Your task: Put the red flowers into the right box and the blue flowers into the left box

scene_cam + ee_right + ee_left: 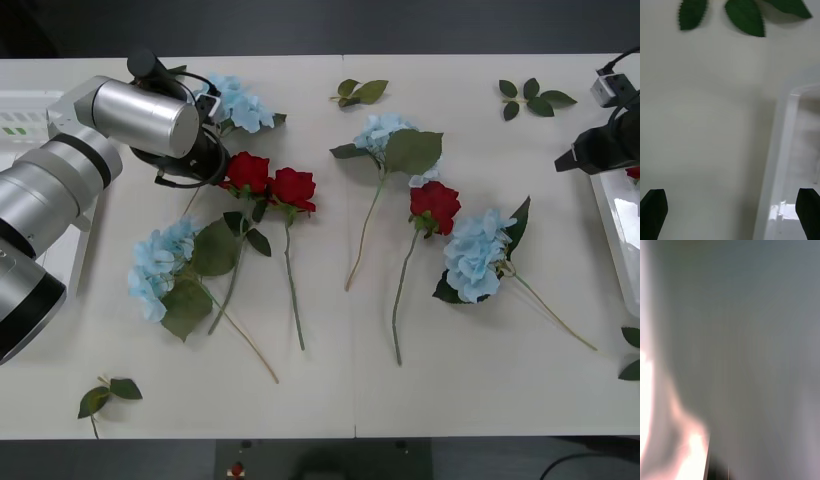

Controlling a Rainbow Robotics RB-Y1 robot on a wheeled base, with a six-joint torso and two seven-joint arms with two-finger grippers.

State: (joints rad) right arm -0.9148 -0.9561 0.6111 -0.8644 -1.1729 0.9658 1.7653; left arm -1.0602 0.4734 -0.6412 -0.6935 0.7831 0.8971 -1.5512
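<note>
The right box (780, 157) is glossy translucent white plastic; the table (330, 390) is smooth and matt (off-white); the left arm (140, 115) shows brushed silvery metal.

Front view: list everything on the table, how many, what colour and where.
Roses: three, red, two left of centre, one right of centre.
Blue flowers: four, pale blue, spread among the roses.
Leaf sprigs: four, green, two far, one near left, one at the right edge.
Right box: one, white, right edge.
Left box: one, white, far left edge.
Table: one, white.
Left claw: black, by the far-left flowers.
Right claw: black, open, over the right box's rim.
</note>
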